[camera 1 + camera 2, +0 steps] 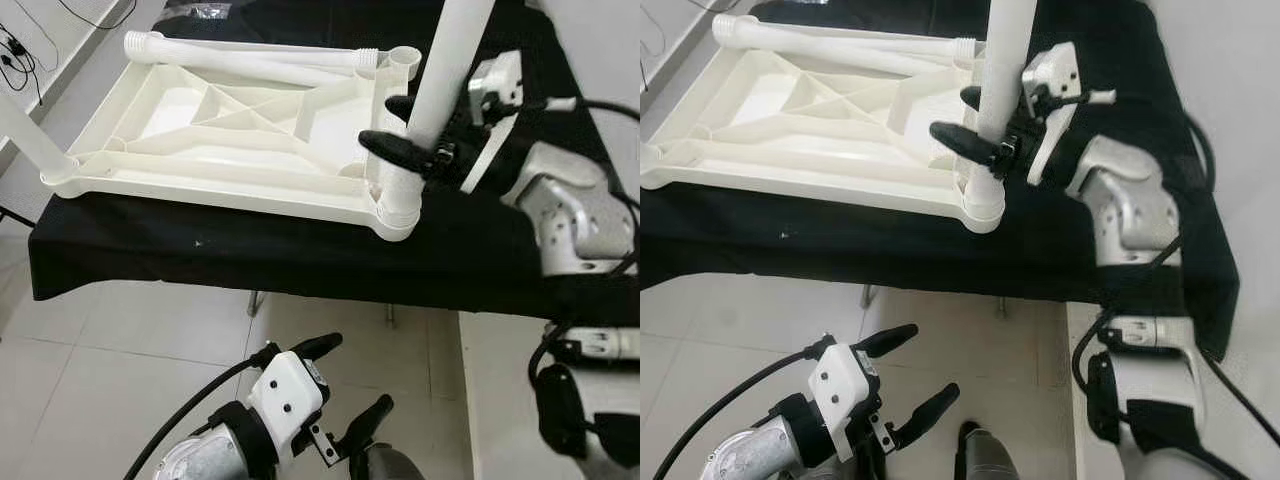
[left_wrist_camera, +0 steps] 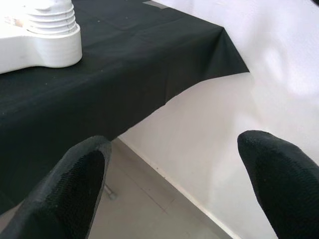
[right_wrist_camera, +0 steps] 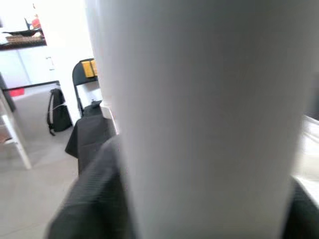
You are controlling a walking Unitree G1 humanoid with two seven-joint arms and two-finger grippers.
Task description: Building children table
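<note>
The white plastic table top (image 1: 220, 130) lies upside down on a table draped in black cloth (image 1: 300, 255). One white leg (image 1: 445, 70) stands upright in the near right corner socket (image 1: 400, 212), and my right gripper (image 1: 400, 125) is shut around it just above the socket. This leg (image 3: 199, 119) is seen very close in the right wrist view. A second leg (image 1: 250, 62) lies along the far edge of the top. A third leg (image 1: 30, 135) sticks out from the near left corner. My left gripper (image 1: 355, 375) hangs open just off the near edge of the table, holding nothing.
The far right corner socket (image 1: 405, 60) has nothing in it. The cloth's front edge drops to a pale tiled floor (image 1: 120, 340). A white wall (image 2: 279, 59) stands close on the right. Black cables (image 1: 15, 50) hang against the wall at the far left.
</note>
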